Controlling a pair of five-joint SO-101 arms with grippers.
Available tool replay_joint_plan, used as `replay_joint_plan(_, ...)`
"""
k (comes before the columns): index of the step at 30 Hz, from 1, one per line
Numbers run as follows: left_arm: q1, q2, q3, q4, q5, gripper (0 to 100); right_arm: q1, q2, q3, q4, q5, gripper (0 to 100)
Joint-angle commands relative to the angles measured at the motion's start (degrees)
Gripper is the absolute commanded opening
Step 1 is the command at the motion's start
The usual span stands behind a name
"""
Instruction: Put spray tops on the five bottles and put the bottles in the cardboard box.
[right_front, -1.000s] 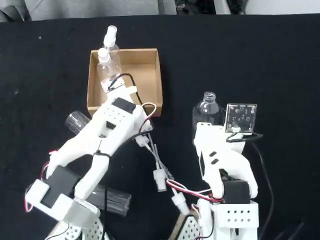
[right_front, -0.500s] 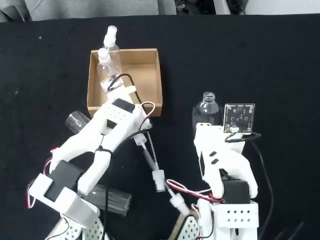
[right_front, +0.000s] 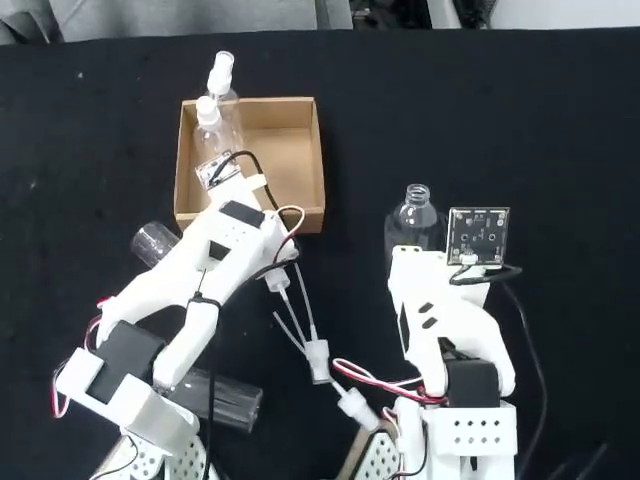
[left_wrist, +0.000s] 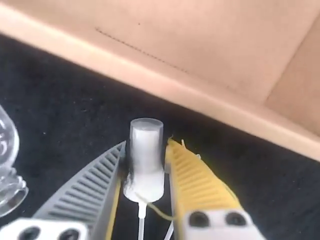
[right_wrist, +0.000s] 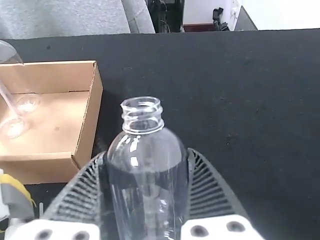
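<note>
Step in hand: capping a third bottle, by the look of it; top gripped on one side, open bottle gripped on the other.
Left gripper (left_wrist: 146, 150): jaws pinching a spray top (left_wrist: 145, 137) by its body, thin tube hanging below. High view: just outside the near wall of the box (right_front: 295, 165), toward its 5 o'clock.
Right gripper (right_wrist: 147, 157): jaws clamped on both sides of an upright bottle (right_wrist: 142, 115), neck bare and open. Roughly 2 o'clock from the held spray top, apart from it.
Box contents: two capped bottles (right_front: 210, 120) at the 11 o'clock corner.
Loose bottles: one lying at 8 o'clock of the box (right_front: 152, 243), partly under the left arm; one lying at 7 o'clock of the table (right_front: 228, 400). No tops seen on either.
Spare tops (right_front: 320, 360): two on the table at 6 o'clock, between the arm bases.
Progress: two of five boxed, judging by the layout.
Next move calls for: carrying the spray top toward 2 o'clock, over the open neck; feeding the tube in first, then seating the top.
Risk: tube catching the rim and missing the mouth.
</note>
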Motion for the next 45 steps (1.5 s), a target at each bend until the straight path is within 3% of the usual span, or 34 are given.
replay_joint_plan(1, -0.5, -0.2, 2.6, -3.3, 0.4, 11, 1.6, -1.2, -0.7, -1.4, 0.4, 1.2)
replay_joint_plan(12, -0.5, -0.2, 3.8, -4.0, 0.5, 11, 1.6, -1.2, -0.7, -1.4, 0.5, 1.2)
replay_joint_plan(16, -0.5, -0.3, 4.3, -4.1, 0.4, 2, 1.6, -1.2, -0.7, -1.4, 0.5, 1.2)
replay_joint_plan(27, -0.5, -1.4, 4.1, -3.6, 0.6, 3, 1.6, -1.2, -0.7, -1.4, 0.5, 1.2)
replay_joint_plan(45, -1.1, -32.3, 16.5, -2.4, 0.3, 3, 1.6, -1.2, -0.7, -1.4, 0.5, 1.2)
